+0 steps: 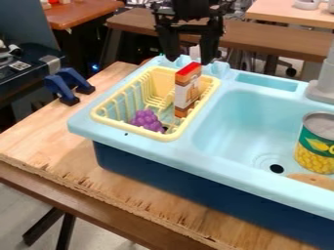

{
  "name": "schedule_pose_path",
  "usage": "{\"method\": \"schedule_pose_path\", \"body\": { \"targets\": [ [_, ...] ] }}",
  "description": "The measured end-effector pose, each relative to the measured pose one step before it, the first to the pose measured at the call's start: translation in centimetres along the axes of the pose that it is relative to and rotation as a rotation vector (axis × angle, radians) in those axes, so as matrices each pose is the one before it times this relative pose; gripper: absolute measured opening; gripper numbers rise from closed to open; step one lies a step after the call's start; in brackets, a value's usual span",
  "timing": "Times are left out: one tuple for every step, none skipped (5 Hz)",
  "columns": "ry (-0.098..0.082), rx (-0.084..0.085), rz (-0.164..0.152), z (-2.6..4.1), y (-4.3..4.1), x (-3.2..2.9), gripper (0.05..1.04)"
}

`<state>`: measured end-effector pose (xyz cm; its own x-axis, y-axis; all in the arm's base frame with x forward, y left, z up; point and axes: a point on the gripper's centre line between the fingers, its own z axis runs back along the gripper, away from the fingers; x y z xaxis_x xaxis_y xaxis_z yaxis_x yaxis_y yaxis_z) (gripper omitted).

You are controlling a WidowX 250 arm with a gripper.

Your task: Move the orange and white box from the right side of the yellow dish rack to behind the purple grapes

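While the hand hangs open, a box stands near; grapes lie racked.

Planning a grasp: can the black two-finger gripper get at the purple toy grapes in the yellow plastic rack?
Probably yes, from above: the gripper has open jaws and nothing covers the grapes, though the upright orange-and-white box near them could crowd it.

You can read no whole word: at three o'clock the can has a label with yellow lettering cut off by the view's edge; near one o'clock the box bears markings too small to read.
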<state>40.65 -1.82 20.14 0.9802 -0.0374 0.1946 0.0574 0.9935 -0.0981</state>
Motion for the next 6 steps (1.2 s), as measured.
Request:
{"method": "schedule_pose_path", "body": {
  "targets": [
    [0.0202,-0.0009,-0.0155,-0.509,-0.587,0.283,1.007],
    [0.0391,0.02,0.0095,-1.037,0.448,0.03,1.007],
    [0.0316,0.0315,-0.0005,-0.673,0.691,-0.09,1.006],
    [-0.0058,0.0226,0.0192,-0.041,0.729,0.102,1.005],
    [0.0028,0.0011,0.0014,0.051,0.442,-0.056,1.005],
    [-0.0062,0.0023,-0.0124,0.006,0.218,0.091,0.95]
  ]
}}
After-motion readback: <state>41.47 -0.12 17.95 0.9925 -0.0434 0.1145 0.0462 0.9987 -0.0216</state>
